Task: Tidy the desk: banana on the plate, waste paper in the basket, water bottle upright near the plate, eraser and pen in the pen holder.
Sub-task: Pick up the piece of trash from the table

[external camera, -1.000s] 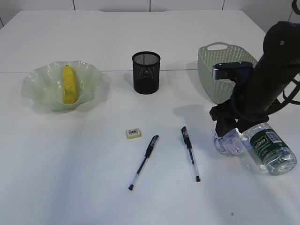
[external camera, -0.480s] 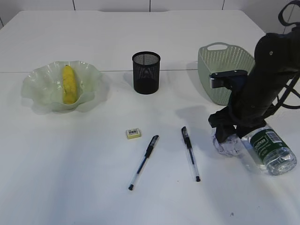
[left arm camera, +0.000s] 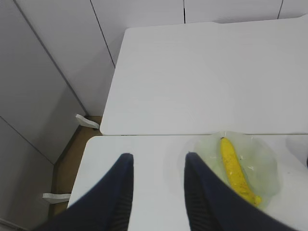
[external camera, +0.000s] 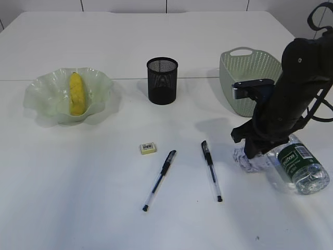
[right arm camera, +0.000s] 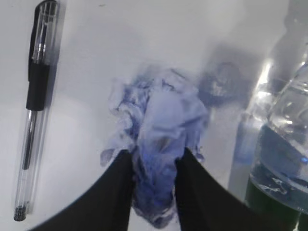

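1. We had the right tool (right arm camera: 151, 180) down on the waste paper (right arm camera: 159, 125), its two dark fingers (right arm camera: 115, 192) pinching the crumpled wad from either side. In the exterior view the paper (external camera: 247, 159) sat on the bench (external camera: 78, 198) at about 4 o'clock from the middle, just beside the lying water bottle (external camera: 299, 169).
2. The left tool (left arm camera: 156, 192) hung with its fingers spread and nothing between them, above the bench's left edge near the plate (left arm camera: 267, 163).
3. The banana (external camera: 76, 94) was already on the plate (external camera: 41, 91) at 9 o'clock, so that bit looked done to us.
4. The step in hand, we reckoned, was getting the paper into the basket (external camera: 244, 78), which stood at roughly 12 o'clock from the wad.
5. To do it well: lift straight up first so the wad doesn't knock the bottle, since a round bottle on its side could roll.
6. Clear the basket rim before letting go, and release over its middle, because a light wad can catch on the rim.
7. The eraser (external camera: 148, 148) and two pens (external camera: 160, 179) (external camera: 210, 169) still lay out at 6 o'clock from the pen holder (external camera: 162, 80).
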